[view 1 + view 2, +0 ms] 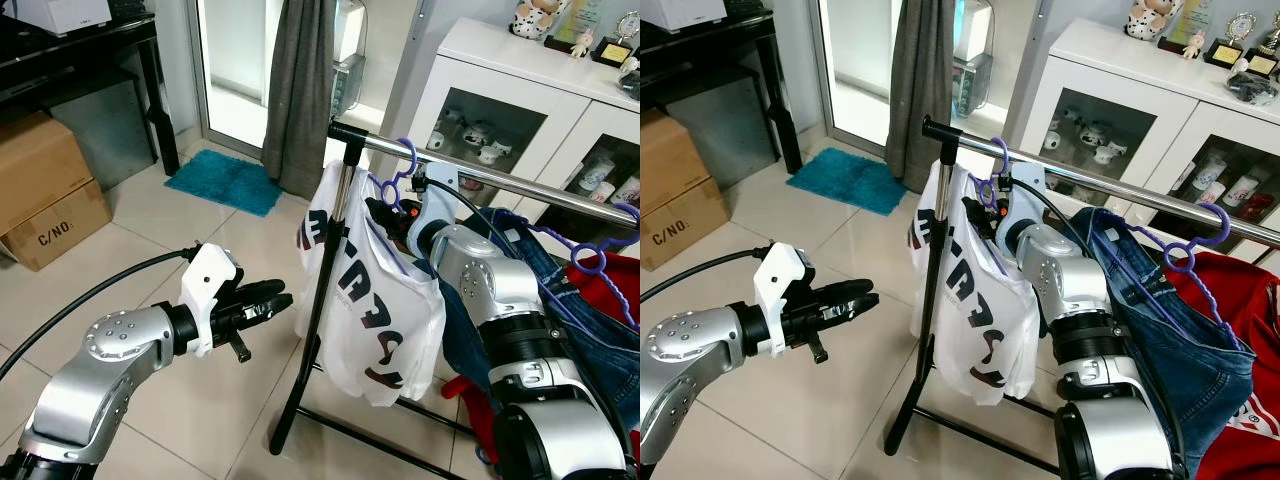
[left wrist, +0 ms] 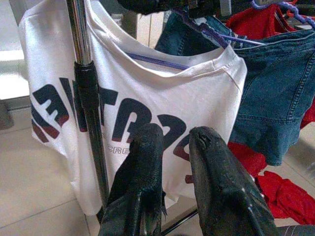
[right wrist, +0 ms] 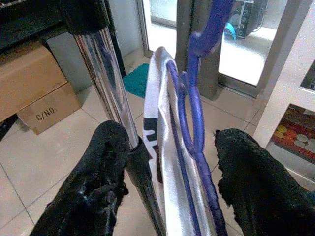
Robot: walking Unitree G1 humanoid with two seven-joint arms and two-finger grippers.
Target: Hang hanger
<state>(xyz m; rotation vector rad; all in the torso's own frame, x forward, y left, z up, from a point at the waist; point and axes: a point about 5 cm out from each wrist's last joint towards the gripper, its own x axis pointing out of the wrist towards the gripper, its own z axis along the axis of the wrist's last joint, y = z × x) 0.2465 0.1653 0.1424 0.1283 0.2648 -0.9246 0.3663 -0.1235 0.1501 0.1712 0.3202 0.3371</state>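
Your right gripper (image 3: 167, 162): fingers spread wide either side of the purple hanger (image 3: 194, 113), up at the rail | hanger hooked over the chrome rail (image 1: 520, 185), carrying a white T-shirt (image 1: 375, 290) | your left gripper (image 1: 268, 300): fingers nearly closed, empty, near the rack's black upright (image 1: 320, 290) | jeans (image 1: 1170, 330) hang beside the shirt.

The T-shirt (image 1: 375, 300) is white with dark navy and maroon lettering. Its hanger (image 3: 197, 113) is purple. The rail (image 1: 520, 185) is shiny chrome on a black upright (image 1: 320, 290). Beside it hang blue denim jeans (image 1: 1160, 330) and a red garment (image 1: 1250, 330). The mat (image 1: 225, 180) is teal, the curtain (image 1: 300, 90) grey, the floor tiles (image 1: 150, 260) beige.
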